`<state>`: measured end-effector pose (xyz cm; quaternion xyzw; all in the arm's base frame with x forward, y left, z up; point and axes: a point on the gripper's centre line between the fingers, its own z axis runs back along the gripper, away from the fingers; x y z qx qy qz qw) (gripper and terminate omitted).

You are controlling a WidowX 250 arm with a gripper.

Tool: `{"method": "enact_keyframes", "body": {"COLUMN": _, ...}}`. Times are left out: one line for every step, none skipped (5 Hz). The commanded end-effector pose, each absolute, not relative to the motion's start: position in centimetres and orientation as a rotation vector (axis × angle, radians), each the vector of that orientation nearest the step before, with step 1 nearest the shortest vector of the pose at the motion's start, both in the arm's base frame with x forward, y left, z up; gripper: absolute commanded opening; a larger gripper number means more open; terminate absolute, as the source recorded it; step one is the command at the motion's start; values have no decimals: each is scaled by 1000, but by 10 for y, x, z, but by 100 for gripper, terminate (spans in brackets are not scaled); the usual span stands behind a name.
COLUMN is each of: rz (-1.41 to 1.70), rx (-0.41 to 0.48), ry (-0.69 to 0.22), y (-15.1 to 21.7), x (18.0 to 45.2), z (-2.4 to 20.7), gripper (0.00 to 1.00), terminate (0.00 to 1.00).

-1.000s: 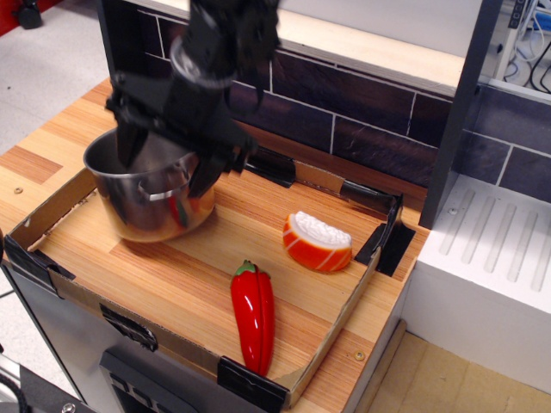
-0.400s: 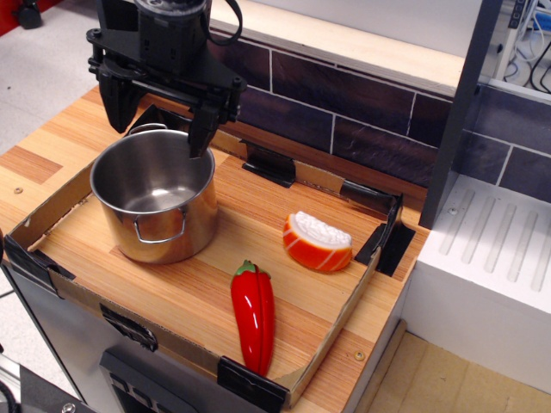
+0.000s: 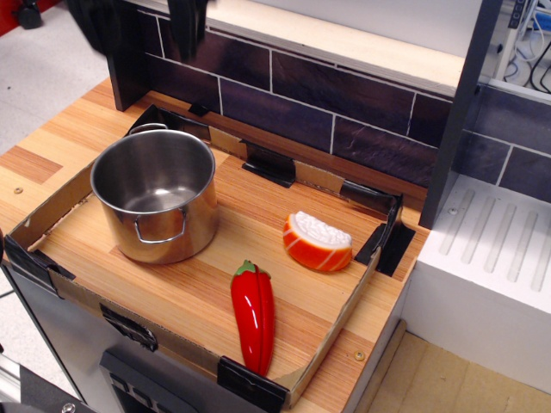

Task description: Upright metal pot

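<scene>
Wooden surface (image 3: 52, 138) against a dark tiled wall (image 3: 344, 112), pot standing mouth-up.

A shallow cardboard tray (image 3: 331, 331) is sitting on the surface, and the metal pot (image 3: 157, 200) is resting upright at its left end, open mouth facing up, one loop handle facing the camera. A red pepper (image 3: 253, 315) is lying near the front edge, well apart from the pot, and an orange-and-white toy food piece (image 3: 317, 242) is sitting to the right. The pincer (image 3: 142, 21) is hanging blurred at the top edge, clear of the pot; whether it is released or clenched, I cannot tell. The uprighting looks done, so doing this step well means going straight up, without brushing the rim.
</scene>
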<state>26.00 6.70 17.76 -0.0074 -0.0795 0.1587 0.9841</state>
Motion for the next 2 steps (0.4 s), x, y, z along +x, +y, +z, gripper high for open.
{"method": "enact_keyframes", "body": {"rz": 320, "rx": -9, "ry": -206, "y": 66, "x": 259, "z": 192, "gripper": 100, "terminate": 0}}
{"method": "enact_keyframes", "body": {"rz": 320, "rx": -9, "ry": -206, "y": 66, "x": 259, "z": 192, "gripper": 100, "terminate": 100}}
